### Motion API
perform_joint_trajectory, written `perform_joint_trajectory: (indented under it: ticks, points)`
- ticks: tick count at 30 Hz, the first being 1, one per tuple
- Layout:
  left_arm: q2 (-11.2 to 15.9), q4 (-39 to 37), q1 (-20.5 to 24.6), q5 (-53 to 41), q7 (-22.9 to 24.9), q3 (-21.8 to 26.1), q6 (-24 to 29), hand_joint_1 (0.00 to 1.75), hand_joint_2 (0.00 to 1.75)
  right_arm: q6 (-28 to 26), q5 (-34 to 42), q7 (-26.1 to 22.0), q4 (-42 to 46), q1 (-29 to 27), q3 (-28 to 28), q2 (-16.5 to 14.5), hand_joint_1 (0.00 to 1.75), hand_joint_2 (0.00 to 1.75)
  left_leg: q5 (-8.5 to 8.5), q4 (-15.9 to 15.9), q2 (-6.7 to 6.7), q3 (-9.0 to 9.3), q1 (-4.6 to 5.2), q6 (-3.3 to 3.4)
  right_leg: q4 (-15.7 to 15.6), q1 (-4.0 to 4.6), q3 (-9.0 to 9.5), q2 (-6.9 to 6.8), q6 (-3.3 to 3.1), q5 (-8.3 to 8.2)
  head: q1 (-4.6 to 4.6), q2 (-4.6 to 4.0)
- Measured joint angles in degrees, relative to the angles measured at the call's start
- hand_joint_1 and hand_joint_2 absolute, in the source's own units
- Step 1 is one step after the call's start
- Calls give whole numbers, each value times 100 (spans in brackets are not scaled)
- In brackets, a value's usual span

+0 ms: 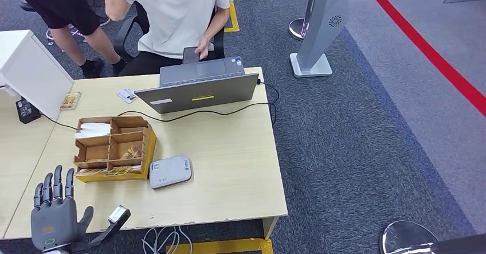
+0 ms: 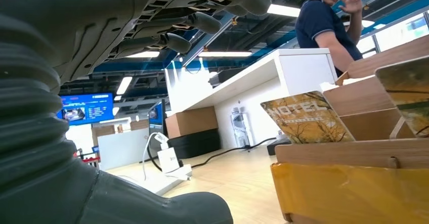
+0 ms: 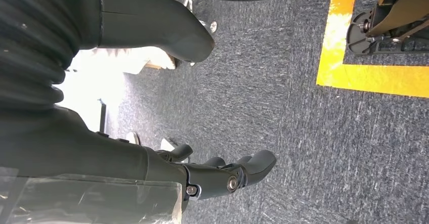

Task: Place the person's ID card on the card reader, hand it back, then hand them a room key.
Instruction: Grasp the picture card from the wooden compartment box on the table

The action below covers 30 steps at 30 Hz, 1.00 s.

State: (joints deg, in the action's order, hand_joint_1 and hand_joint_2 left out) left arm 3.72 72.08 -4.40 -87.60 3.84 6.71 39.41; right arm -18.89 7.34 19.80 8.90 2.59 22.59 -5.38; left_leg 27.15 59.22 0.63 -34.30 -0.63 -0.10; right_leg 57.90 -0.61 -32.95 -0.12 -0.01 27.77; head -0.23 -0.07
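The ID card [image 1: 126, 95] lies flat on the wooden table [image 1: 240, 174] at the far side, left of the grey laptop [image 1: 199, 88]. Nearer the front sits the white card reader [image 1: 169, 171] with nothing on it. Left of the reader stands a wooden organiser box [image 1: 113, 148] holding hotel key cards [image 2: 306, 119]. My left hand [image 1: 54, 214] hovers over the table's front left corner, fingers spread and empty. My right hand [image 3: 222, 176] hangs beside the table over the carpet, fingers slightly curled, holding nothing.
A person in a white shirt [image 1: 177, 13] sits behind the laptop; another person in dark clothes [image 1: 57, 7] stands at the far left. A white box [image 1: 28, 70] and a black cable [image 1: 229, 112] lie on the table. A stanchion base [image 1: 312, 65] stands on the carpet.
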Motion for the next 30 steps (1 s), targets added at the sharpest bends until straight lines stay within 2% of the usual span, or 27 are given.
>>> perform_joint_trajectory:
  ticks: [8, 13, 17, 23, 30]
  points:
    - [-58, -85, 24, -55, -69, 84, 1, 0, 175, 10, -3, 0, -1, 2, 29, 3, 0, 175, 0, 0, 0, 0, -1, 0, 0, 0, 0, 0, 0, 0, 0, 0]
    - [-43, 142, 10, -113, -190, 79, 17, 0, 175, 30, -62, 0, 0, 4, 55, 12, 0, 175, 0, 0, 0, 0, 0, 0, 0, 0, 0, 0, 0, 0, 1, -1]
    - [113, 316, 10, -115, 163, -87, 28, 0, 175, 36, -85, 0, 0, 6, 87, 20, 0, 175, 0, 0, 0, 2, 0, 0, 0, 0, 0, 0, 0, 0, 0, 0]
    - [474, 346, 52, -116, 859, -700, 33, 0, 175, 49, -85, 0, 0, 20, 149, 30, 0, 175, -1, 0, 1, 3, -1, 0, 0, 1, 0, 1, 0, 0, 0, -2]
    - [752, 346, 109, -118, 1100, -1216, 33, 0, 175, 76, -86, 0, 0, 30, 181, 40, 0, 175, 0, 0, 1, 3, 0, 0, 0, 0, 0, 1, 0, 0, 1, -1]
